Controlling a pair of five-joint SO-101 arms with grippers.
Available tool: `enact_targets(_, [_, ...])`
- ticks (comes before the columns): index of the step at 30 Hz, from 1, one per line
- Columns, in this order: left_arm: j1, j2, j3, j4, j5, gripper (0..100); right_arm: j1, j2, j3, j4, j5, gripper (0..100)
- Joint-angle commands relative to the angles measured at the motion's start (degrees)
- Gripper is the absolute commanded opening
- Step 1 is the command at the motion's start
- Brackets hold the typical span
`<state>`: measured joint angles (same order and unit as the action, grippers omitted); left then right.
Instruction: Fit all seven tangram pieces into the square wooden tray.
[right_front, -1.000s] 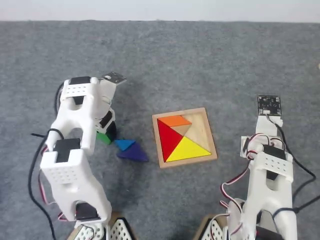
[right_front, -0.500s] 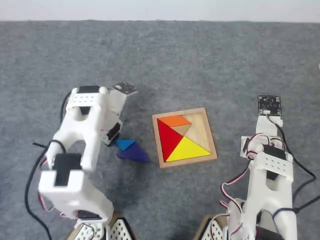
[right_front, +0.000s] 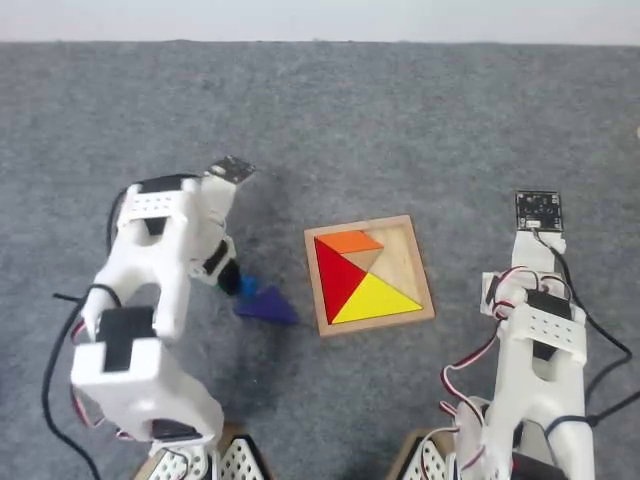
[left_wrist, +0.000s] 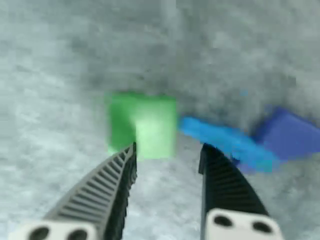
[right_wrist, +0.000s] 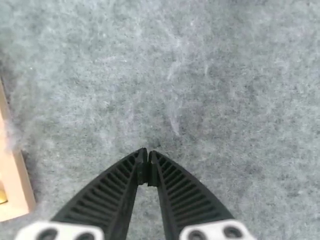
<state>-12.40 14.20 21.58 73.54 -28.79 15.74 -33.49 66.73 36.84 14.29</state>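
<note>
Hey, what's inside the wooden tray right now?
An orange piece, a red triangle and a yellow triangle lie in the tray; the rest looks like bare wood. Nothing covers it.

1. High view looks steeply down over the grey table (right_front: 400, 120), from well above both arms;
2. Left wrist view looks along the left gripper (left_wrist: 167, 152), close above the table;
3. Right wrist view does likewise; it shares the wooden tray (right_wrist: 14, 192) edge with the high view.

Grey felt-like covering (right_front: 400, 120) spreads over the table across nearly the whole high view; its fibrous nap shows close up in the right wrist view; a plain pale band (right_front: 320, 20) runs along the top edge; lighting is soft and even.
</note>
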Motion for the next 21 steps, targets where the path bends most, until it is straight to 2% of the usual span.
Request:
enact_targets(1, [-2.1,6.8,-7.2,-0.9,0.3,21,-0.1,-0.5,-1.8,-0.8,-0.4,1.0])
enact_targets(9, [-2.6,12.0,-12.2,1.4,-1.3,20,-0.1,-0.5,-1.8,-1.1,-0.4,1.0])
enact_targets(21, [-0.7,7.6,-6.8,2.4,-2.8,3,-0.1,-0.5,-1.8,-1.1,-0.4,1.0])
